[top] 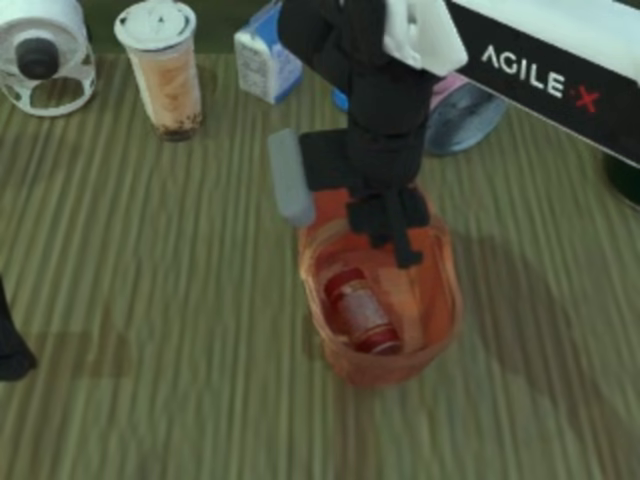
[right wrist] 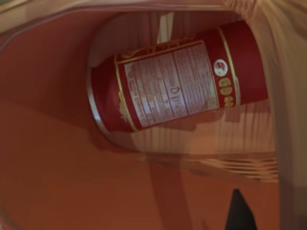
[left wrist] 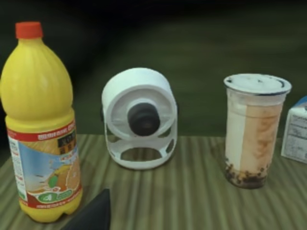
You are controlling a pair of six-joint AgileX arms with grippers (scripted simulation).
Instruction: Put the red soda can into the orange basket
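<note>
Red cylindrical soda can (top: 362, 311) lies inside the oval orange basket (top: 440, 330); right gripper (top: 392, 232) above, grip indiscernible; only the right wrist view shows its label

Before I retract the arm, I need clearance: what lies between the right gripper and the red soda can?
Nothing: in the top view the right gripper hangs over the orange basket, with the red soda can lying below.
</note>
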